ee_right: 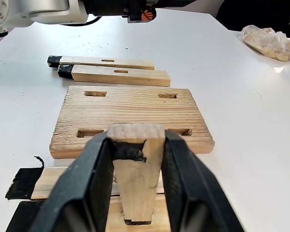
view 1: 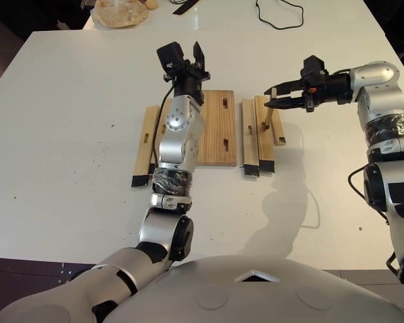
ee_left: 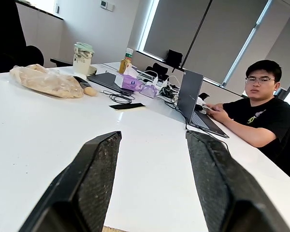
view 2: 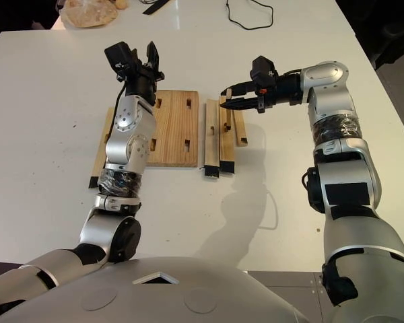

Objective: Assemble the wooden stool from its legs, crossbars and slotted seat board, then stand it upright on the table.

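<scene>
The slotted seat board [view 1: 219,131] lies flat mid-table. Two legs [view 1: 148,145] lie side by side along its left edge. Two more legs [view 1: 256,145] and a thin crossbar [view 1: 279,129] lie to its right. My left gripper [view 1: 192,59] hovers open over the board's far left corner, its fingers [ee_left: 94,179] spread with nothing between them. My right gripper [view 1: 275,99] is shut on a short wooden crossbar [ee_right: 135,183], which hangs tilted with its lower end down over the right-hand legs.
A clear bag of food [view 1: 121,12] and a black cable [view 1: 279,17] lie at the table's far edge. White tabletop lies open to the left of the parts and in front of them.
</scene>
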Controlling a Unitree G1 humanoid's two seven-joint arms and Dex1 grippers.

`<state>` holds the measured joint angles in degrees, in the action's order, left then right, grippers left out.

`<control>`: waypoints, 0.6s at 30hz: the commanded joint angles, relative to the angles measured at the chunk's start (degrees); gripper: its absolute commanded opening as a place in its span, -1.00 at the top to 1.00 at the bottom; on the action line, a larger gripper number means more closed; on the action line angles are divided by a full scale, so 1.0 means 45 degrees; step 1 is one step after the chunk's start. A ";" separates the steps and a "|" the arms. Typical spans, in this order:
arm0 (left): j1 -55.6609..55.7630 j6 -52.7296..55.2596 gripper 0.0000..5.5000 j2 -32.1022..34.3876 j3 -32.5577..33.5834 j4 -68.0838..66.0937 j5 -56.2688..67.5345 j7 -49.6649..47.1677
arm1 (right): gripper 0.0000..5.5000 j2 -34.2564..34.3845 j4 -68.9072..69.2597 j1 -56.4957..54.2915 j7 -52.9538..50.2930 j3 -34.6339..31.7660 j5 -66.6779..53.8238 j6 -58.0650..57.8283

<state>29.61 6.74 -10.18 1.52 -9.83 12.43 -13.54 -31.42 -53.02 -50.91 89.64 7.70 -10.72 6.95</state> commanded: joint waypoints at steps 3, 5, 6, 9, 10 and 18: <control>-0.0320 0.0244 0.10 -0.0332 -0.0585 0.0408 -0.0364 0.0417 | 0.53 0.0199 -0.0423 -0.0174 0.0358 -0.0309 0.0043 0.0250; -0.0401 0.0394 0.10 -0.0407 -0.0510 0.0509 -0.0200 0.0471 | 0.53 0.0269 -0.0521 -0.0080 0.0340 -0.0334 0.0092 0.0406; -0.0427 0.0472 0.10 -0.0426 -0.0475 0.0551 -0.0133 0.0505 | 0.53 0.0298 -0.0553 -0.0017 0.0422 -0.0345 0.0066 0.0417; -0.0488 0.0704 0.10 -0.0434 -0.0448 0.0672 -0.0028 0.0681 | 0.53 0.0370 -0.0569 0.0296 0.0587 -0.0448 -0.0167 0.0567; -0.0501 0.0780 0.10 -0.0414 -0.0452 0.0711 -0.0009 0.0746 | 0.53 0.0403 -0.0682 0.0368 0.0568 -0.0486 -0.0140 0.0746; -0.0671 0.1243 0.10 -0.0298 -0.0424 0.1039 0.0042 0.1128 | 0.53 0.0172 -0.1708 0.0298 0.0391 -0.0908 0.0102 0.1484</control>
<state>27.48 11.30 -10.92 -0.67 -6.00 12.30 -8.90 -29.62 -59.00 -50.10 91.70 3.96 -11.51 13.19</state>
